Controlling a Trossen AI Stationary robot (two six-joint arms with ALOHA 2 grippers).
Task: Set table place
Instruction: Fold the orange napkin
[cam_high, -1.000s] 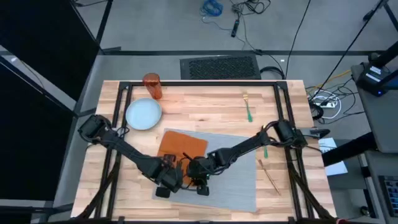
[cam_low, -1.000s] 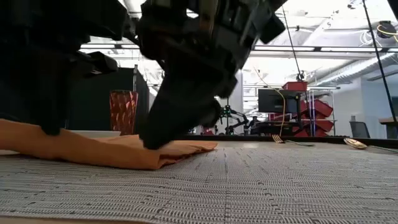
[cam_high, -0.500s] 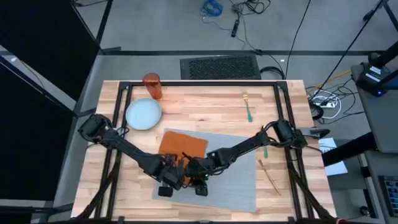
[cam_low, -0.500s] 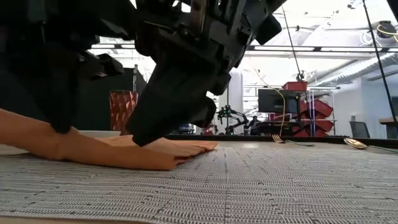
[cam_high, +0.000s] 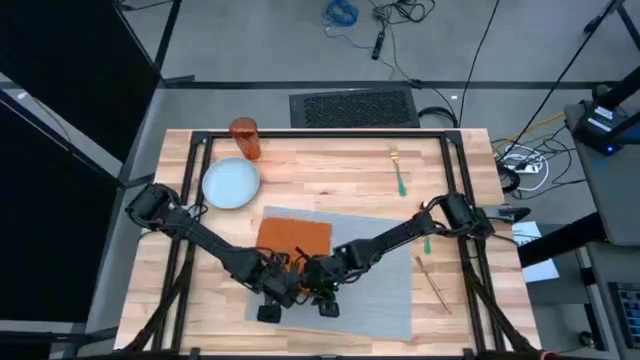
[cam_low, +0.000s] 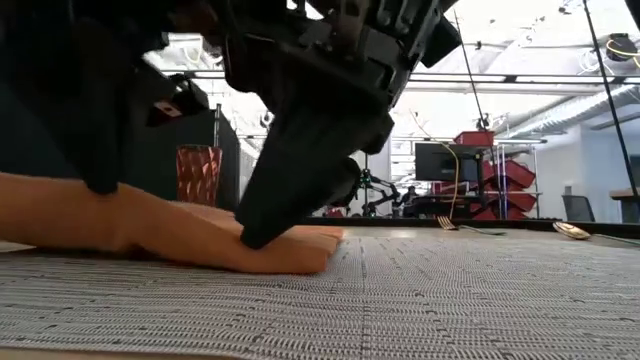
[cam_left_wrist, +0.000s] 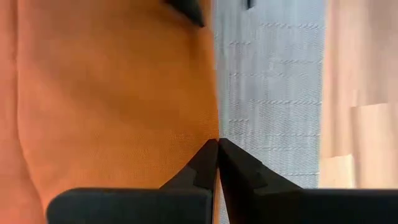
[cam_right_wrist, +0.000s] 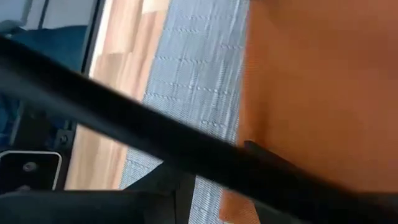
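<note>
We see both arms low over the grey placemat (cam_high: 375, 285) at approx 6 o'clock on the tabletop (cam_high: 330, 170). Left gripper (cam_left_wrist: 217, 149): fingers pressed together, pinching the orange napkin (cam_high: 293, 237) edge. Right gripper (cam_high: 322, 292) just beside it on the same near edge; fingers' state can't tell. Napkin lies on the mat's 10 o'clock corner. Plate (cam_high: 231, 183) and tumbler (cam_high: 245, 137) at 10–11 o'clock, fork (cam_high: 398, 171) at 1 o'clock, all off the mat.

Overhead, table-level, two close wrist views — napkin (cam_high: 294, 237) shared
</note>
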